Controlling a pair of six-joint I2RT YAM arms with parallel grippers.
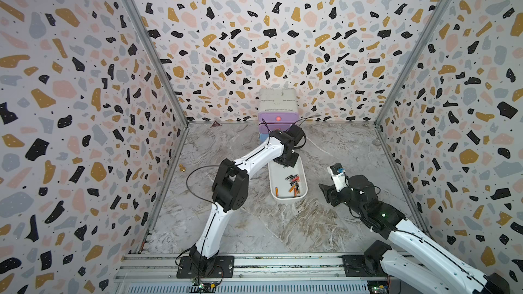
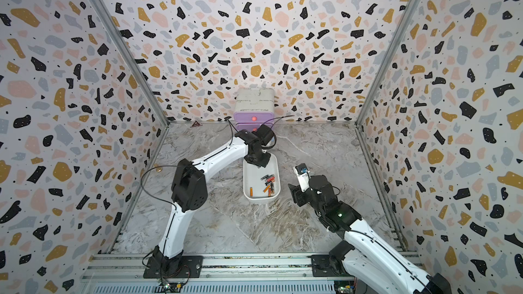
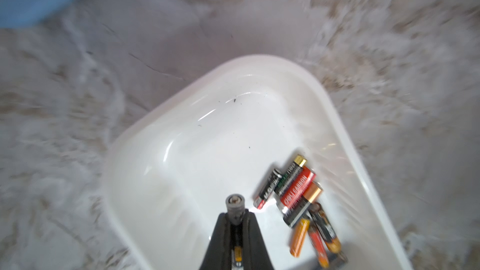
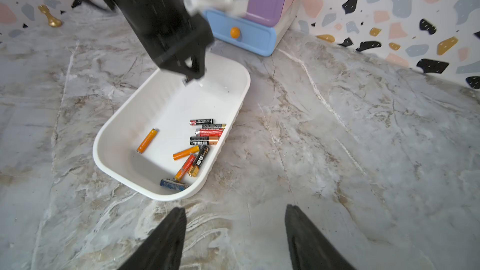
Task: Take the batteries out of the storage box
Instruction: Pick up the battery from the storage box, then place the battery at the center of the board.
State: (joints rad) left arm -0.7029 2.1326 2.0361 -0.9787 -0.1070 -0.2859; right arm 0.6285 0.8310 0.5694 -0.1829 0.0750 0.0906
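The storage box (image 1: 278, 175) (image 2: 254, 178) is a shallow white tray on the marble table. Several batteries (image 1: 294, 183) (image 2: 268, 184) (image 4: 205, 138) lie in its near right part. One orange battery (image 4: 147, 141) lies apart from them, and a blue one (image 4: 172, 185) rests against the near wall. My left gripper (image 1: 284, 164) (image 3: 235, 215) hangs over the box's far end (image 3: 181, 151), shut on a single battery (image 3: 235, 205) whose grey end sticks out past the fingertips. My right gripper (image 4: 235, 210) (image 1: 325, 190) stands open and holds nothing, well above the table to the right of the box's near end.
A white cabinet (image 1: 278, 103) with purple and blue drawers stands at the back wall just behind the box. A small gold piece (image 1: 182, 168) sits by the left wall. Patterned walls close in three sides.
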